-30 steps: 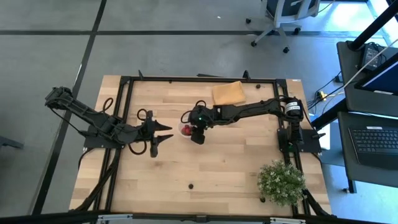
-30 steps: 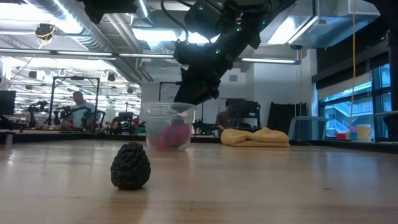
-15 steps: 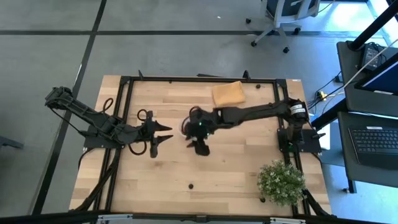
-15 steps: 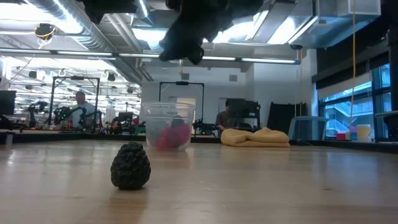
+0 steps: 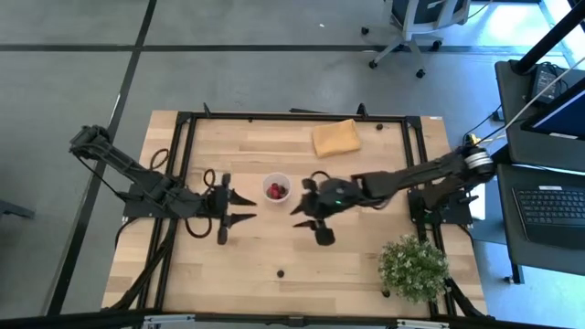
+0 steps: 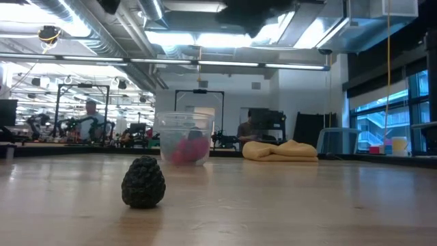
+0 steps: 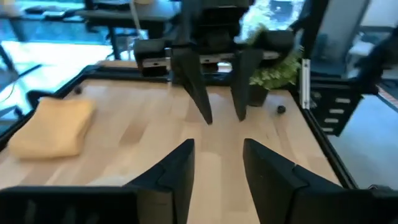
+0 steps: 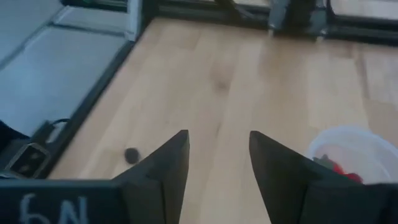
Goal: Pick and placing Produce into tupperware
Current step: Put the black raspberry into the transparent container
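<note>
The tupperware (image 5: 276,188) is a small translucent cup standing on its base mid-table, with red produce (image 5: 275,190) inside; it also shows in the low view (image 6: 184,139) and the right wrist view (image 8: 346,152). One dark berry (image 5: 280,271) rests alone on the wood near the table's near edge, large in the low view (image 6: 143,182). My right gripper (image 5: 311,225) hangs open just right of and nearer than the cup, touching nothing (image 8: 217,149). My left gripper (image 5: 249,208) is moving, part open, left of the cup (image 7: 217,158).
A folded orange-yellow cloth (image 5: 335,137) lies by the far edge. A bushy green plant (image 5: 413,267) stands at the near right corner. Bare wood (image 5: 356,265) lies between the dark berry and the plant. A small dark piece (image 7: 281,110) sits near the plant.
My right gripper has left the spot over the cup, moving toward the table's right and near edges and rising out of the low view. The cup, covered from above a second ago, now shows whole with red pieces inside. The cup and the dark berry have stayed put.
</note>
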Robot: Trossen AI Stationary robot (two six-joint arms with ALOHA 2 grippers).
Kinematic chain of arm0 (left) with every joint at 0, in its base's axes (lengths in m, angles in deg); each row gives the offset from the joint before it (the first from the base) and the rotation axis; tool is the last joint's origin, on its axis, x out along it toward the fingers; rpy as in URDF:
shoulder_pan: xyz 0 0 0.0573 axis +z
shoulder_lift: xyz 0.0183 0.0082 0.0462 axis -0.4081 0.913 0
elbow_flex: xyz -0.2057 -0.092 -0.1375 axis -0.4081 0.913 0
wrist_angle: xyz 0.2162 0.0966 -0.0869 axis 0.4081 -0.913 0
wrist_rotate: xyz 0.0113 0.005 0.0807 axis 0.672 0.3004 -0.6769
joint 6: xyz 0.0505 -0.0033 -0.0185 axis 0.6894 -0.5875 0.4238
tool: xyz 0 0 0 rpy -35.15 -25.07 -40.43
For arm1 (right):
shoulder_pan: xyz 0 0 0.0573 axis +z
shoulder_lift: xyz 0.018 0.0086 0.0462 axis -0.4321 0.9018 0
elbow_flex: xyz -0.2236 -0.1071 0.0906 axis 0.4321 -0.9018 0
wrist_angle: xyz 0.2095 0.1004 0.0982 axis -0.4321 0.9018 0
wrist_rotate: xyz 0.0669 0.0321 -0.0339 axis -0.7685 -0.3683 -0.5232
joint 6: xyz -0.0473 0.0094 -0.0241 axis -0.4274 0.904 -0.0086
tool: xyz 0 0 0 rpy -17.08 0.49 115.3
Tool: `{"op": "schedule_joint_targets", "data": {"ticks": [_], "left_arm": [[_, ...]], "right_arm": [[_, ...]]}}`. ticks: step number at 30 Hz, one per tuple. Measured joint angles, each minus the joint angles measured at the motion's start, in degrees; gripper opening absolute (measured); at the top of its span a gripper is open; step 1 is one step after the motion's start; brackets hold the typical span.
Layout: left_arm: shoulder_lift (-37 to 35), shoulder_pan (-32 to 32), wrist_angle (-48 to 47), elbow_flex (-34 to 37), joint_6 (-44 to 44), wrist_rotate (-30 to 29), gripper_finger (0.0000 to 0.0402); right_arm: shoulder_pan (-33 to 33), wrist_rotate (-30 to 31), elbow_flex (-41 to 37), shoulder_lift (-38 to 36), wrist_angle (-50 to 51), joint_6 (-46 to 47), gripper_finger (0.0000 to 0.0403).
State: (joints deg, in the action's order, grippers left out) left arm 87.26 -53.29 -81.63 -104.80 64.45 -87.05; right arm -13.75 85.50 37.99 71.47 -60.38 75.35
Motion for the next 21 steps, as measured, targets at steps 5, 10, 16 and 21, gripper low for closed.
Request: {"op": "schedule_joint_targets", "data": {"ticks": [5, 10, 16, 21], "left_arm": [[9.6, 0.6, 9.0, 0.0, 3.9, 8.8, 0.013], [21.3, 1.3, 21.2, 0.0, 3.4, 14.4, 0.013], [32.3, 1.4, 39.9, 0.0, -1.5, 17.0, 0.013], [38.1, 1.4, 43.3, -2.8, -0.6, 18.5, 0.0136]], "right_arm": [[0.7, 0.0, -11.2, -8.9, -6.9, 4.9, 0.017], [-0.3, 1.6, -19.2, -16.1, -6.0, 11.3, 0.017], [-0.4, 4.8, -29.2, -21.5, -9.9, 10.4, 0.017], [-0.4, 5.0, -35.3, -23.5, -17.1, 13.6, 0.017]]}}
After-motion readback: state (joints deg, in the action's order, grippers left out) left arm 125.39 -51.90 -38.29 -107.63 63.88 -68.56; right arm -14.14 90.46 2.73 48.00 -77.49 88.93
